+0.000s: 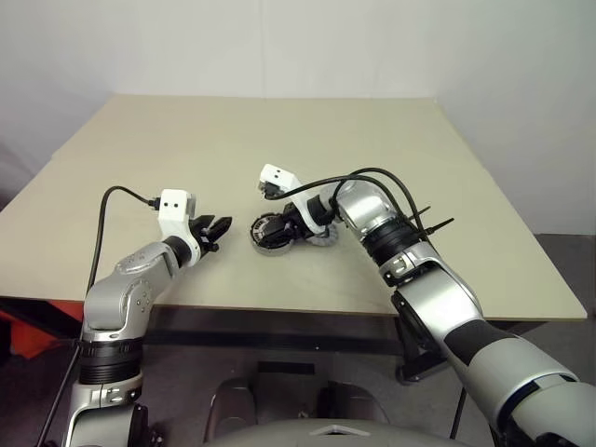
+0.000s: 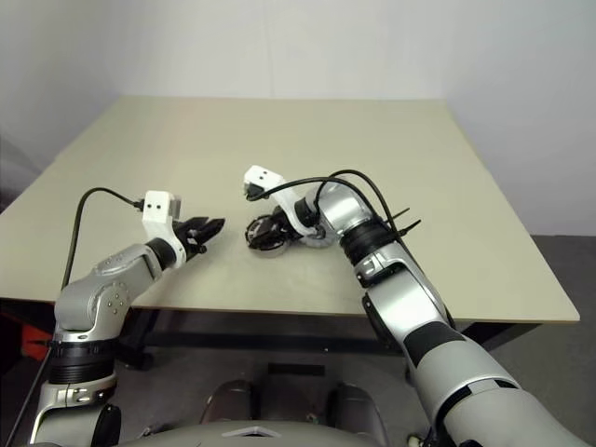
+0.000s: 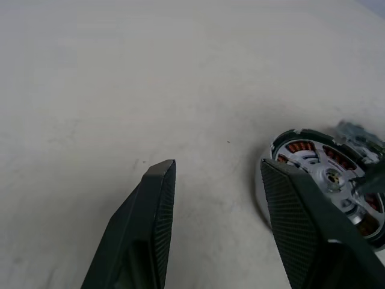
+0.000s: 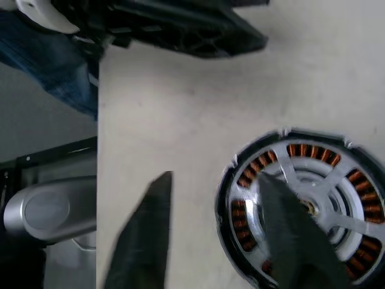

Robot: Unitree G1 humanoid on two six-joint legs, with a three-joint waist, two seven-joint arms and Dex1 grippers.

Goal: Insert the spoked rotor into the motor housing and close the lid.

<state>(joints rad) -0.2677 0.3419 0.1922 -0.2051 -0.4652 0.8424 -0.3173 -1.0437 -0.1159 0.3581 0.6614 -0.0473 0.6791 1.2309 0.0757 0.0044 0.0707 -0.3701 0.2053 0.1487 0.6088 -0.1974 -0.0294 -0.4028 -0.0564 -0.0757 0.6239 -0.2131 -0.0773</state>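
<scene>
Near the middle of the surface (image 1: 279,140) we see the motor housing (image 4: 301,208), spoked rotor (image 4: 328,208) seated inside. Rigid, weighty metal; grasp its rim. Right gripper (image 4: 225,232) and left gripper (image 3: 219,226) fingers parted, empty.

Beige surface (image 2: 279,140), pale wall behind. Motor housing (image 2: 267,232) lies near the front edge, a dark round ring. Just beside it, on the robot's right, a paler silvery disc (image 2: 319,238), largely hidden by the right arm; cannot tell which part it is. Right end effector (image 2: 276,226) sits over the housing; fingers parted. Left end effector (image 2: 207,228) hovers near the housing, apart from it, black fingers pointing at it.
</scene>
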